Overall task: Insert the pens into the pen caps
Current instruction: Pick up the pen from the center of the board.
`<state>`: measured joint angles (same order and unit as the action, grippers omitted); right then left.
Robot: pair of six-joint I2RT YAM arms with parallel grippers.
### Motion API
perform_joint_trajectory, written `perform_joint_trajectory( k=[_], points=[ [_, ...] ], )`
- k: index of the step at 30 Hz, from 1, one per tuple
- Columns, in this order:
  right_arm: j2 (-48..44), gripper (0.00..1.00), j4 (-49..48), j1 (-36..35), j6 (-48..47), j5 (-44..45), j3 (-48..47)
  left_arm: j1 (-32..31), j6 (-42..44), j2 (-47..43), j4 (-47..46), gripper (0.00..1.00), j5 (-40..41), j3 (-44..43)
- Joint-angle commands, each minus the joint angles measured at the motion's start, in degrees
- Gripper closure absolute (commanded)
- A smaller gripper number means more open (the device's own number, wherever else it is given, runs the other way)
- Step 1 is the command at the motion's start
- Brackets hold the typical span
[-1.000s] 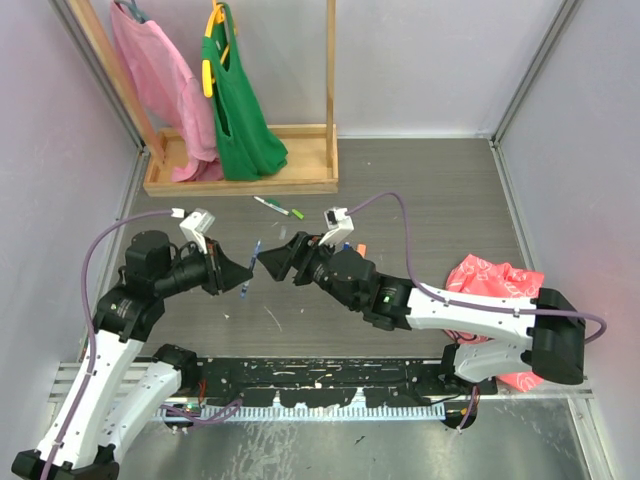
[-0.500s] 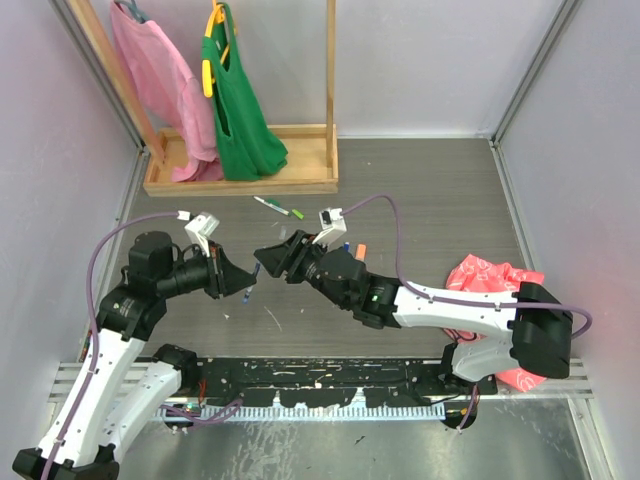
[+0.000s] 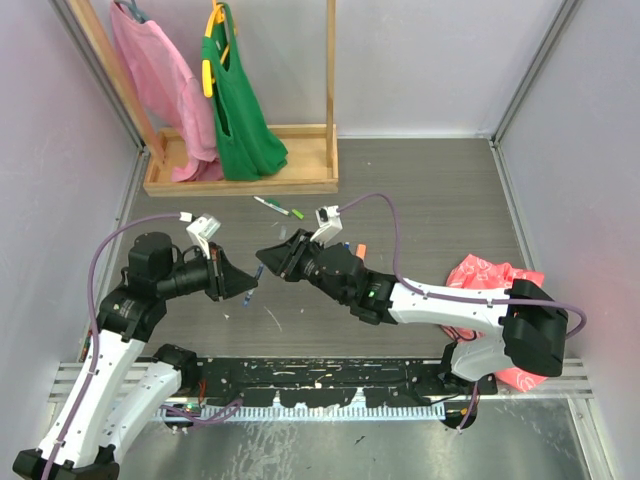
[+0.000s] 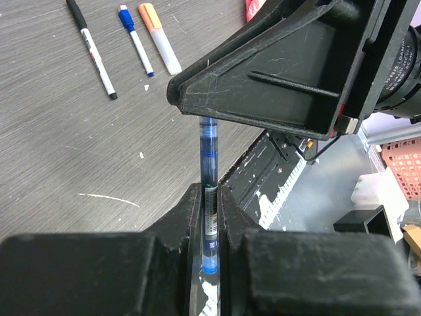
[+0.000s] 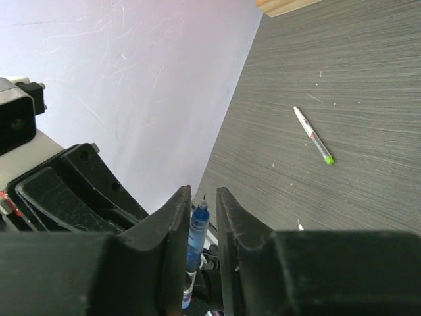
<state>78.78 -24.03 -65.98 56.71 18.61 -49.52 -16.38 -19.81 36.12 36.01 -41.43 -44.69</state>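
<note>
left wrist: my left pincer [image 4: 209,195] pinches a blue pen [image 4: 208,151], centre frame — my right pincer [image 5: 204,194] straddles its tip, grip unclear.

pen [image 4: 209,158] between left claw [image 3: 246,281] and right claw [image 3: 266,261], rack [image 3: 240,185] behind

Scuffed grey tabletop [image 3: 430,200]; lying on it: wooden rack base [image 3: 240,186]; green-tipped pen [image 3: 279,208]; black pen [image 4: 92,49], blue pen [image 4: 136,41], orange pen [image 4: 160,47] side by side; red bag [image 3: 495,276].

Right gripper [image 5: 202,195], bottom centre: jaws narrowly apart, flanking a blue pen [image 5: 197,234]. Green-tipped pen [image 5: 312,136] lies on the tabletop, right of centre.
</note>
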Motion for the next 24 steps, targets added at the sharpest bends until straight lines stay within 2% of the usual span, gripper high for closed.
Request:
perform_joint_trajectory(
  k=[1, 4, 7, 11, 22, 24],
  points=[
    [0.2, 0.77, -4.4, 0.6, 0.4, -2.1, -1.8, 0.2, 0.9, -0.3, -3.1, 0.89, -1.7, -0.2],
    [0.2, 0.87, -5.3, 0.7, 0.4, -3.1, -1.4, 0.2, 0.8, -0.3, -3.2, 0.85, -1.5, -0.1],
    [-0.1, 0.94, -5.9, 0.7, 0.1, -3.6, -1.0, 0.1, 0.6, -0.2, -3.2, 0.71, -1.1, 0.0],
    [-0.4, 0.97, -6.8, 0.7, -0.3, -4.2, -0.8, 0.2, 0.5, -0.1, -3.3, 0.64, -0.9, 0.1],
    [1.6, 0.99, -8.7, 0.7, 0.4, -5.6, -2.2, 0.2, 0.0, 0.1, -3.9, 0.63, -1.0, 0.5],
    [2.0, 0.99, -9.1, 0.6, 0.4, -8.0, -2.5, 0.2, -0.2, 0.0, -4.0, 0.64, -1.0, 0.5]
  ],
)
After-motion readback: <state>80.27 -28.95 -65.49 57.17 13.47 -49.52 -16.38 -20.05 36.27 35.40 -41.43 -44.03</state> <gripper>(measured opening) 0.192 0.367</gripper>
